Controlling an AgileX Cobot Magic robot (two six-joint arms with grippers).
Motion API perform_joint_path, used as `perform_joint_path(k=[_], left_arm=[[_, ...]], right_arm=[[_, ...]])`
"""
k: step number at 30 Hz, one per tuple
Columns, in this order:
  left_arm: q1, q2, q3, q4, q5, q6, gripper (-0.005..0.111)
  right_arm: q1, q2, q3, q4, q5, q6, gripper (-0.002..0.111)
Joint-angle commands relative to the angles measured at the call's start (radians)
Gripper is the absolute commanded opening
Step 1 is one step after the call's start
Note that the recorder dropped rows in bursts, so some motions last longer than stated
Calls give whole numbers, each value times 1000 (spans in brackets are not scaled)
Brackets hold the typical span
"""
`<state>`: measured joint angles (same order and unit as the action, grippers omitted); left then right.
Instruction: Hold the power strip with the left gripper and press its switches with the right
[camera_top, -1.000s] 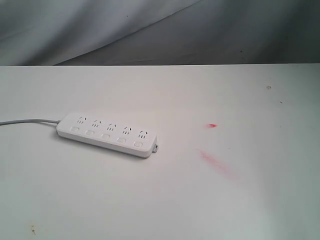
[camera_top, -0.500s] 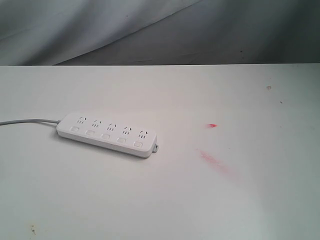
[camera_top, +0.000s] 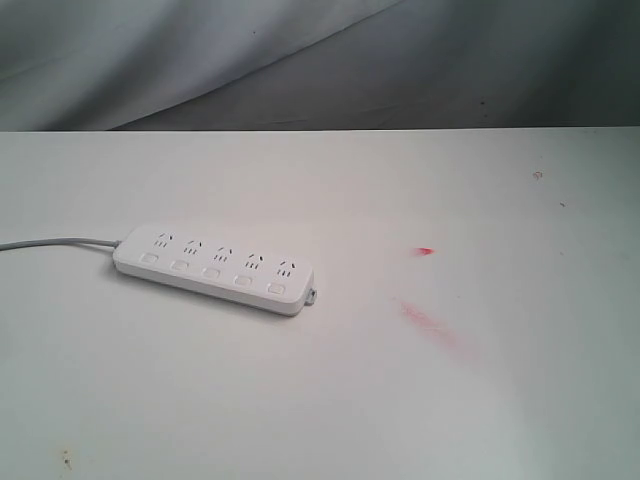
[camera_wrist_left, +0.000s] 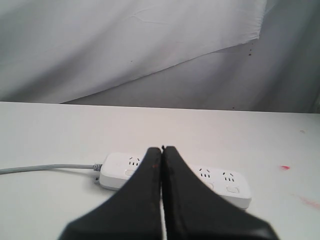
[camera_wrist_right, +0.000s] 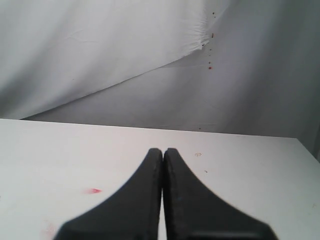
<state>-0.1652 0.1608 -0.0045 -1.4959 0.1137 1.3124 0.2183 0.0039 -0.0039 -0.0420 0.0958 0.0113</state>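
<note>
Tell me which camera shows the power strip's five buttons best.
The exterior view: the whole power strip lies unobstructed, with all five buttons in a row. In the left wrist view the shut left hand hides the strip's middle, leaving only end buttons. The right wrist view shows no strip at all.

Power strip (camera_top: 213, 268) on white table (camera_top: 470, 410)

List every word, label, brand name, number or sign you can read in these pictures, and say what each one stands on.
No text can be read in any view.
Power strip: only socket holes and plain buttons; no print can be made out.
Table: red smears, not writing.
Left gripper, right gripper and the cloth behind: no markings show.
</note>
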Motion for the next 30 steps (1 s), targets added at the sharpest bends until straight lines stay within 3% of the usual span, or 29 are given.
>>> perform_joint_path(k=[1, 30], left_arm=[[-8, -6, 5, 1, -4, 5, 0], [-8, -6, 5, 1, -4, 5, 0]], right_arm=[[-8, -4, 4, 10, -9, -11, 0], [-43, -4, 4, 10, -9, -11, 0]])
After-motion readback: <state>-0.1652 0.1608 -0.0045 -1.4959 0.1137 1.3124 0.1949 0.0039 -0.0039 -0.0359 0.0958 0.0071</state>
